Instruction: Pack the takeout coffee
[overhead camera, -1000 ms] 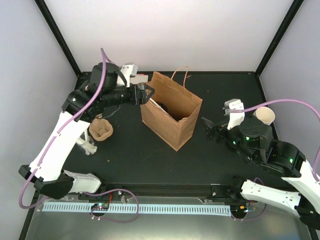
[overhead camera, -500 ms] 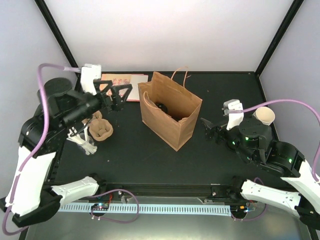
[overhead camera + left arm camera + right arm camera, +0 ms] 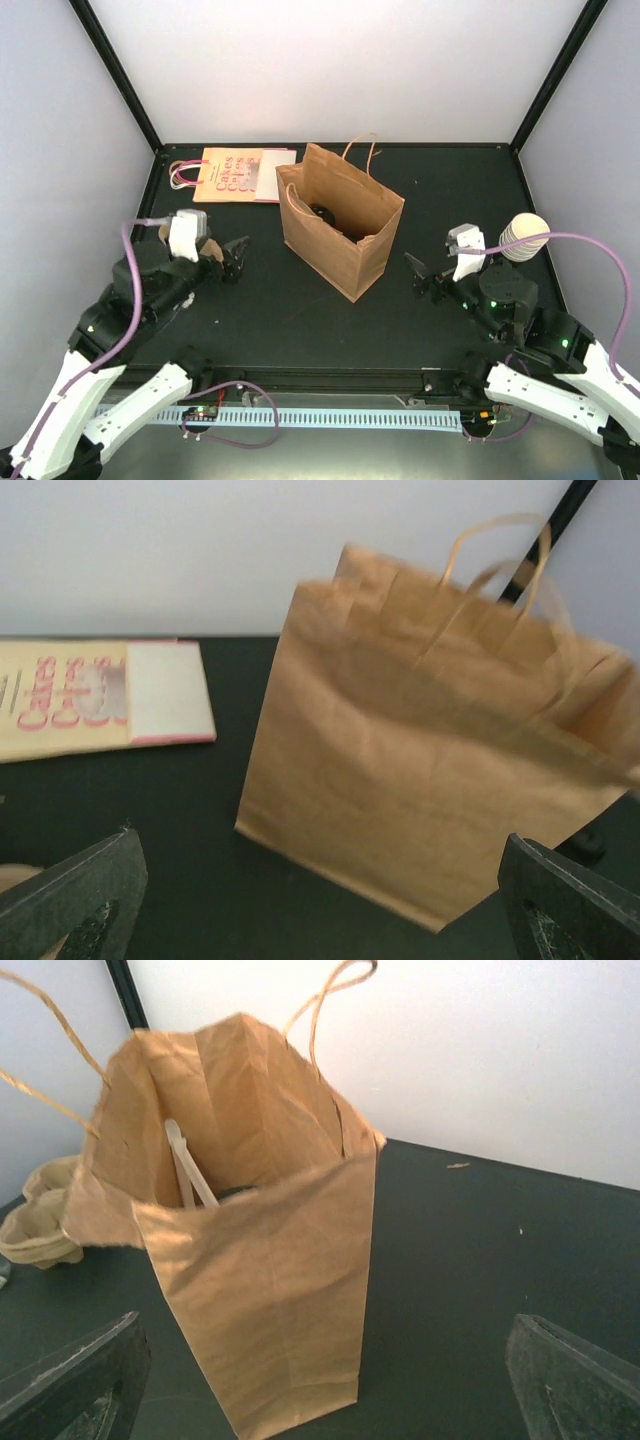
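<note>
Pulled back from the brown paper bag (image 3: 345, 240), the left claw (image 3: 234, 258) now hangs toward 8 o'clock of the table, spread and empty, well apart from it. Opposite, the right claw (image 3: 416, 274) is spread too, at the bag's 3 o'clock. Likely trouble: an arm brushing the light, open bag could tip it and spill the drink. The takeout coffee (image 3: 322, 213) stands inside the bag, only its black top showing, at 2 o'clock from the left claw
</note>
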`<state>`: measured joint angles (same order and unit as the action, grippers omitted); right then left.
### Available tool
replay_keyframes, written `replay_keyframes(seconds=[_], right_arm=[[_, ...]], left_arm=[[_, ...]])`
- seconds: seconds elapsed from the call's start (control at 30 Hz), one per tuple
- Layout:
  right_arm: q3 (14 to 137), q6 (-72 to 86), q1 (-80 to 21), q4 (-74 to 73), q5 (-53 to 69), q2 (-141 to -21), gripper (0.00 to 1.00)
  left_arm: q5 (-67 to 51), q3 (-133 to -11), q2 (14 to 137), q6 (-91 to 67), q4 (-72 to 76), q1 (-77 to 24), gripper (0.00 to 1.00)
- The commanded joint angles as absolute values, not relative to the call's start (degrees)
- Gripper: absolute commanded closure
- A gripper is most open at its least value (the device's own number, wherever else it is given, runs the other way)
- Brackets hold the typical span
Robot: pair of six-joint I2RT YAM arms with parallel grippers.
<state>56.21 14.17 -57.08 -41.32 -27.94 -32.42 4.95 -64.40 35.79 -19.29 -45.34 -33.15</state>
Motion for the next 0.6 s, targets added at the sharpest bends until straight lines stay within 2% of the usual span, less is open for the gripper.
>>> replay_keyframes(seconds=[0.0,0.27,0.57], right_arm=[[48.36,12.78,-56.84,-33.45,-30.30,-26.84,0.01],[34.27,12.10,-56.85,-24.06,-32.80,-15.48,0.01],[24.36,10.09,-56.84,-19.48,-34.35,-9.44,0.01]], left_arm=[[7.58,-54.18,29.64,-17.15,-38.30,-33.44,0.01],[10.11,-36.89,19.55,-17.71,-30.47,-33.44,0.01],[9.71,-29.43,21.92,-16.09,-26.16,-33.32,0.01]])
